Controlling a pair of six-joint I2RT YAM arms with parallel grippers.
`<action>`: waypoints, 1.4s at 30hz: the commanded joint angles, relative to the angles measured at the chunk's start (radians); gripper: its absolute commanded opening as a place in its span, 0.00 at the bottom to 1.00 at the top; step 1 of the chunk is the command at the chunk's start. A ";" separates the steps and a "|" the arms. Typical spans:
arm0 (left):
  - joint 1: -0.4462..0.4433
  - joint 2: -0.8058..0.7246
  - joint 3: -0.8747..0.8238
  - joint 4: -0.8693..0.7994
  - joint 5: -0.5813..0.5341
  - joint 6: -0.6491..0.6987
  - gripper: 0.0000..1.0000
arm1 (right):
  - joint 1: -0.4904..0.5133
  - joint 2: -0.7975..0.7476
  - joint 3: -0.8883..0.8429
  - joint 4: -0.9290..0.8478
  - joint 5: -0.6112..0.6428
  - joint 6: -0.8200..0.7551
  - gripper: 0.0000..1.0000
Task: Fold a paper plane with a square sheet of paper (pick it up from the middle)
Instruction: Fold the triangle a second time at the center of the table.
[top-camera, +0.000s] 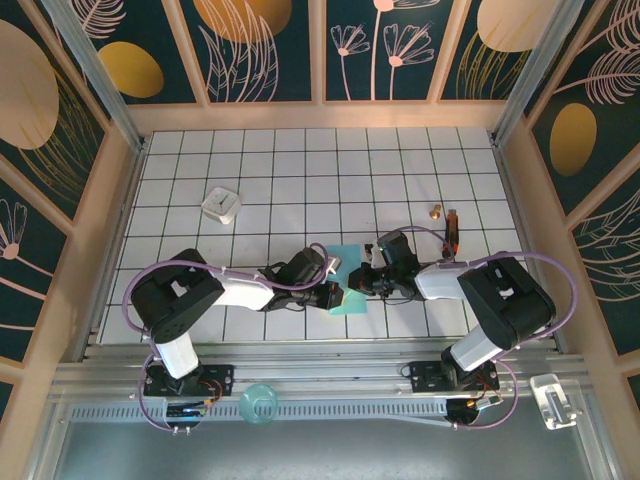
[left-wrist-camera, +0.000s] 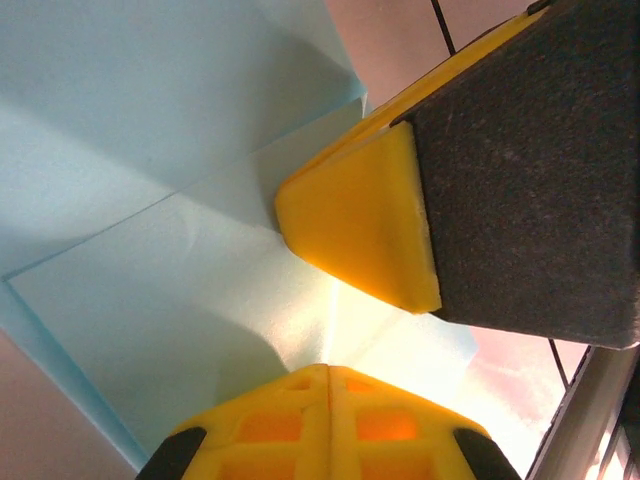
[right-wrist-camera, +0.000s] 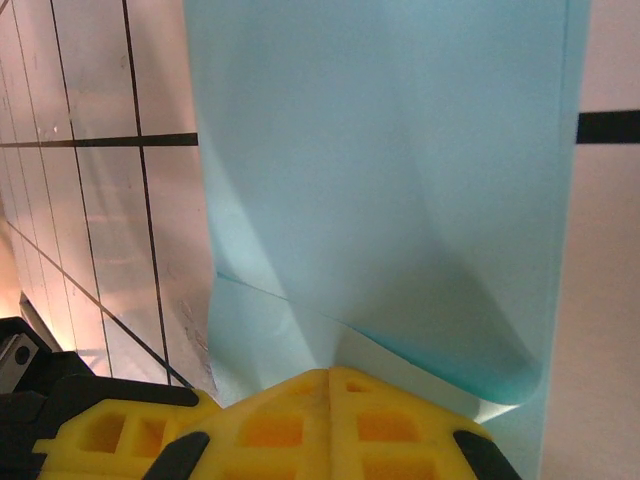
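The square sheet of paper (top-camera: 351, 303) is light blue, partly folded, and lies on the white grid table (top-camera: 260, 160) between my two grippers. My left gripper (top-camera: 338, 292) comes in from the left. In the left wrist view its yellow fingers meet at the left gripper's tip (left-wrist-camera: 329, 368), shut on a raised crease of the paper (left-wrist-camera: 150, 280). My right gripper (top-camera: 368, 282) is shut too, with one of its fingers (left-wrist-camera: 350, 225) resting on the sheet. In the right wrist view, the right gripper's tip (right-wrist-camera: 330, 371) touches the paper (right-wrist-camera: 390, 180), where a flap curls up in front.
A small white square block (top-camera: 221, 204) sits at the back left. A copper-coloured piece (top-camera: 436, 211) and a dark red-tipped object (top-camera: 452, 228) lie back right. On the front rail are a teal object (top-camera: 258, 401) and a clear holder (top-camera: 553, 398).
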 joint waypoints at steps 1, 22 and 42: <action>-0.001 0.019 -0.002 -0.029 -0.011 0.027 0.01 | -0.002 0.008 0.011 -0.079 0.040 -0.015 0.03; -0.002 0.001 -0.011 -0.049 -0.016 0.037 0.03 | 0.014 -0.008 0.033 -0.041 -0.012 -0.007 0.04; -0.009 -0.003 0.037 -0.101 0.011 0.044 0.02 | 0.009 0.047 0.004 -0.083 0.055 -0.027 0.00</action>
